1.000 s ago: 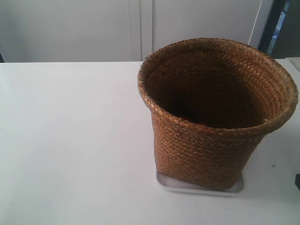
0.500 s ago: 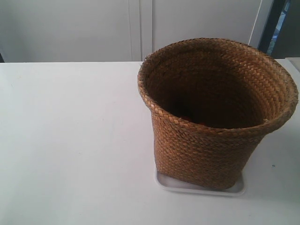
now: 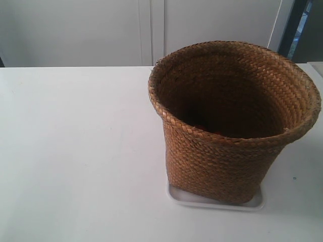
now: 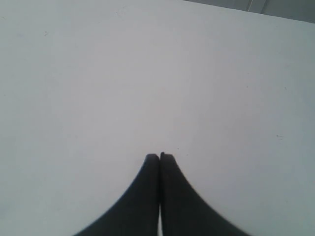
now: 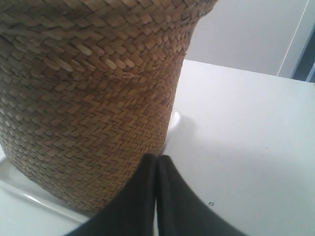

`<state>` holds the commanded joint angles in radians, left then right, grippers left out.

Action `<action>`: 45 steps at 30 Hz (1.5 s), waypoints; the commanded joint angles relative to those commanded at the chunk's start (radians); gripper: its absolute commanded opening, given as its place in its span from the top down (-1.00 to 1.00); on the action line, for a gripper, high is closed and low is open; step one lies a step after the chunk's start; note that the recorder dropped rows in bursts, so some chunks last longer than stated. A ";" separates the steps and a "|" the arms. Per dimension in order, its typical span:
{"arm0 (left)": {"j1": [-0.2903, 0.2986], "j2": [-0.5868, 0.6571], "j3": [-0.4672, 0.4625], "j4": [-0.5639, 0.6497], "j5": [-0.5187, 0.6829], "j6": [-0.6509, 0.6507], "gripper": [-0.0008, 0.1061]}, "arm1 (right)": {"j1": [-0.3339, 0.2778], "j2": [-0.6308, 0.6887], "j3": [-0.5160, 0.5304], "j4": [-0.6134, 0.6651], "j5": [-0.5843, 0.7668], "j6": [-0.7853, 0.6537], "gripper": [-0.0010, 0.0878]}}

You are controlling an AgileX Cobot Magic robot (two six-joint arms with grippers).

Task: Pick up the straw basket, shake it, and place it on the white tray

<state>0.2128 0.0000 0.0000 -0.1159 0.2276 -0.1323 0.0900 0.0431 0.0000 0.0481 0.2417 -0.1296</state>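
Observation:
The brown braided straw basket (image 3: 222, 151) stands upright on the white tray (image 3: 202, 200), whose rim shows under its base. A speck of red shows deep in its dark inside. My right gripper (image 5: 157, 157) is shut with nothing in it, low beside the straw basket (image 5: 88, 98) and the white tray (image 5: 19, 184); I cannot tell whether the fingertips touch the weave. My left gripper (image 4: 159, 156) is shut and empty over bare white table, with neither task object in its view. Neither gripper shows in the exterior view.
The white table (image 3: 75, 151) stretches to the exterior view's left of the basket. A pale wall with cabinet panels (image 3: 146, 30) rises behind it, and a dark opening (image 3: 303, 30) sits at the far right.
A dark bit of the arm at the exterior view's right edge has withdrawn out of that view. The basket and tray have not moved.

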 joint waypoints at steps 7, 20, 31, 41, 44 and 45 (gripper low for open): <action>0.000 0.000 0.000 0.035 -0.038 0.000 0.99 | 0.000 0.000 0.000 0.000 0.000 0.000 0.98; -0.089 0.000 0.000 0.125 -0.040 0.000 0.99 | 0.000 0.000 0.000 0.000 0.002 0.000 0.98; -0.106 0.000 0.000 0.191 -0.040 0.000 0.99 | 0.000 0.000 0.000 0.000 0.004 0.000 0.98; -0.106 0.000 0.000 0.191 -0.040 0.000 0.99 | 0.000 0.000 0.000 0.000 0.004 0.008 0.98; -0.106 0.000 0.000 0.191 -0.040 0.000 0.99 | 0.000 0.000 0.000 0.000 0.004 0.014 0.98; -0.106 0.000 0.000 0.191 -0.040 0.000 0.99 | 0.000 0.000 0.000 0.000 0.004 0.014 0.98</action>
<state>0.1071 0.0000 0.0000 0.0748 0.1879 -0.1327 0.0900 0.0431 0.0000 0.0481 0.2458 -0.1153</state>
